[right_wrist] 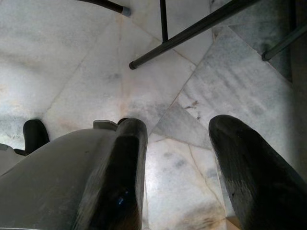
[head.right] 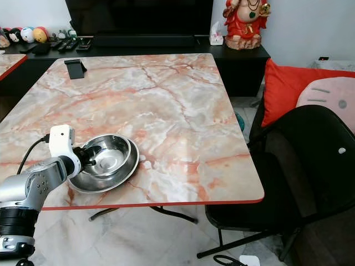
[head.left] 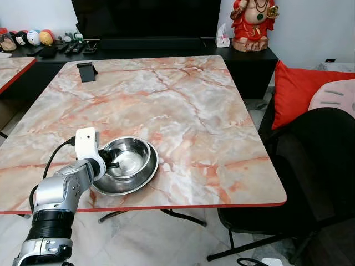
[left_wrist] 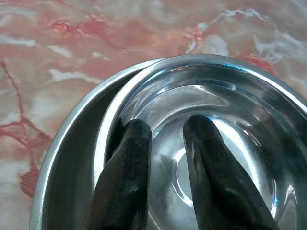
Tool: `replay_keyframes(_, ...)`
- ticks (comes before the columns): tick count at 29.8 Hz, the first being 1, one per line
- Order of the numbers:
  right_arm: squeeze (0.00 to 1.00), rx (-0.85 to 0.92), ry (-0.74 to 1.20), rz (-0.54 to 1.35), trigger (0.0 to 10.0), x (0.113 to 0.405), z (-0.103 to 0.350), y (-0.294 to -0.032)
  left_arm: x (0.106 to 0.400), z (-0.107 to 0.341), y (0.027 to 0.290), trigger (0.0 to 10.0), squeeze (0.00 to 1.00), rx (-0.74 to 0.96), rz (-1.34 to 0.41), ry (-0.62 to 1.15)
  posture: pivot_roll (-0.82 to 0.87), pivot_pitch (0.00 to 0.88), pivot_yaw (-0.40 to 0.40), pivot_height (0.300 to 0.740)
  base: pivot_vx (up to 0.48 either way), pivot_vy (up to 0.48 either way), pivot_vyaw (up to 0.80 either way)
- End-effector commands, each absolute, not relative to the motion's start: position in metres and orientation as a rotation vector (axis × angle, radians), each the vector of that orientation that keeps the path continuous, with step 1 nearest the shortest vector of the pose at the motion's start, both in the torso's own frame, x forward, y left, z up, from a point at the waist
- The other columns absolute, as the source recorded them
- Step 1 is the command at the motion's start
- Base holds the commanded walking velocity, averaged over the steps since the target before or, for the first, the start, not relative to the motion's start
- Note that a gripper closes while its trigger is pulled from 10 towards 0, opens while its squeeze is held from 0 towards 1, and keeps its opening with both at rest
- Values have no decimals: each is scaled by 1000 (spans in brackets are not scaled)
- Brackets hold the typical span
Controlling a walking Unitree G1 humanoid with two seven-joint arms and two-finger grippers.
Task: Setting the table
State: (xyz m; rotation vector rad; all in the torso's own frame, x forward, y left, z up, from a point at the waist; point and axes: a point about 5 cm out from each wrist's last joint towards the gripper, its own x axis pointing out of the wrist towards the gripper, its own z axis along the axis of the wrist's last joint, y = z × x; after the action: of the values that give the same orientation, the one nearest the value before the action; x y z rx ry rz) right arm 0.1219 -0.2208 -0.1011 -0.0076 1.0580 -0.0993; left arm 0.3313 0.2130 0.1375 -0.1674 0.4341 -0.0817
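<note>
We are reaching in with our left gripper (head.left: 112, 162) at the near left corner of the marble worktop (head.left: 183, 105), where two steel bowls are sitting nested: the inner bowl (head.left: 128, 157) is lying inside the wider outer bowl (head.left: 145, 177), pushed toward its far side so the near part of the outer rim is showing bare. In the left wrist view our two black fingers (left_wrist: 127, 163) are dipping over the near rim of the inner bowl and pointing down into its hollow, with a narrow gap between them; they are parted a little and are not clamping anything we can make out, and whether one is brushing the bowl's wall we cannot tell. The relation that matters is this: the bowls are lying straight ahead of and just under these fingers, round and without any long axis, so the rim is the only thing to pinch, and it is passing beneath the fingers rather than between them. We judge that the next move is calling for one finger outside the wall and one inside. Further right the worktop is lying bare, and a black chair (head.left: 321, 160) is standing at its right edge. Our right gripper (right_wrist: 180, 163) is hanging idle over the pale floor (right_wrist: 72, 62), its fingers spread wide apart and holding nothing, so the left arm is much the nearer.
</note>
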Motion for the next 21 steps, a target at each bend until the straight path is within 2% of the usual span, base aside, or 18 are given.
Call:
replay_keyframes(1,0,-3,1070,-104,10000,119,-102,-221,334,147,217,10000,0,-150,-71,412,-25,0,19,732,0,0,0)
replay_keyframes(7,0,-3,1071,-105,10000,119,-102,-221,334,149,216,10000,0,-113,-77,408,-27,0,20,732,0,0,0)
replay_keyframes(14,0,0,1071,-106,10000,119,-102,-221,334,166,209,10000,0,-108,-116,288,-34,0,25,732,0,0,0)
replay_keyframes(17,0,1,1071,-108,10000,118,-102,-220,327,184,209,10000,0,-39,-103,95,-33,0,25,732,0,0,0)
replay_keyframes(19,0,0,1072,-107,10000,118,-103,-220,325,185,209,10000,0,-12,-96,69,-33,0,25,732,0,0,0)
replay_keyframes(21,0,1,1072,-106,10000,118,-103,-220,319,180,210,10000,0,105,-75,35,-34,0,25,732,0,0,0)
